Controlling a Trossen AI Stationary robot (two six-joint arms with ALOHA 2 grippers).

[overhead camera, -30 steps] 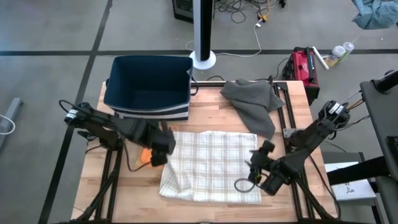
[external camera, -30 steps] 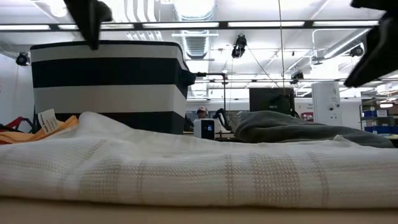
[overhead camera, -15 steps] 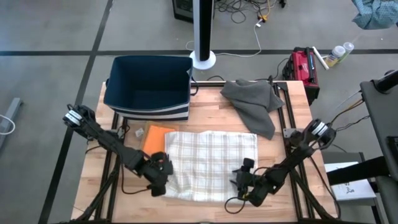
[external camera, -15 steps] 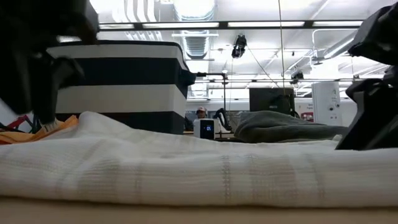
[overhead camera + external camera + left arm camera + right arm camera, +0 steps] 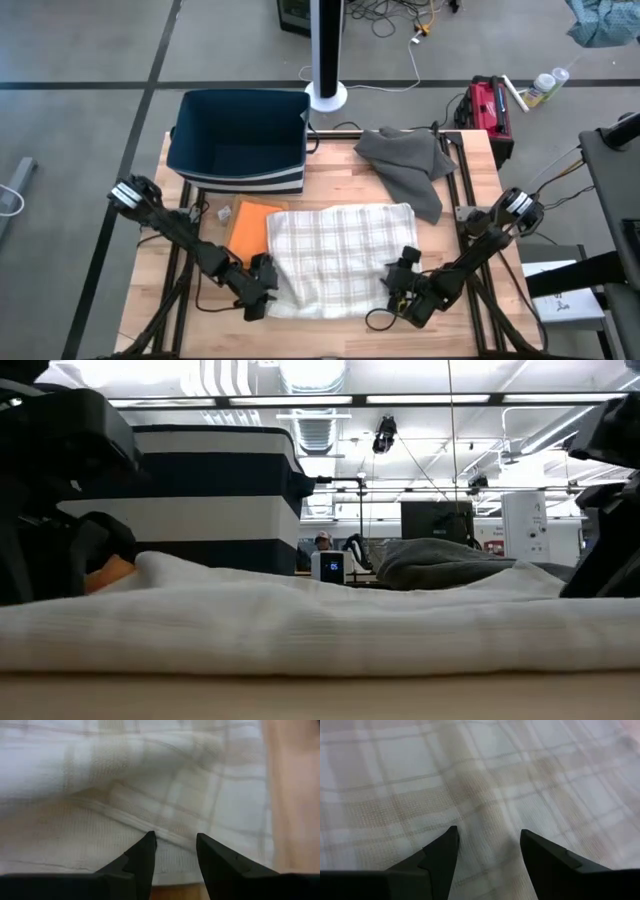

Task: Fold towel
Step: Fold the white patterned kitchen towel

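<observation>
left gripper [image 5: 262, 297] sitting at near-left corner of checked towel [image 5: 338, 260], jaws parted over hem, not gripping. right gripper [image 5: 402, 290] at towel's near-right corner, jaws parted on cloth. towel lying beside striped bin [image 5: 238, 140], rumpled, folded in half once; further folding remaining.

The orange cloth [image 5: 248, 224] is partly hidden under the towel [image 5: 340, 260]. The towel's near corners are covered by both grippers. The bin [image 5: 180, 495] is partly blocked by an arm.

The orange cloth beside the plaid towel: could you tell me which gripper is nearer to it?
Left. The left gripper sits just below the orange cloth; the right gripper is across the towel.
</observation>
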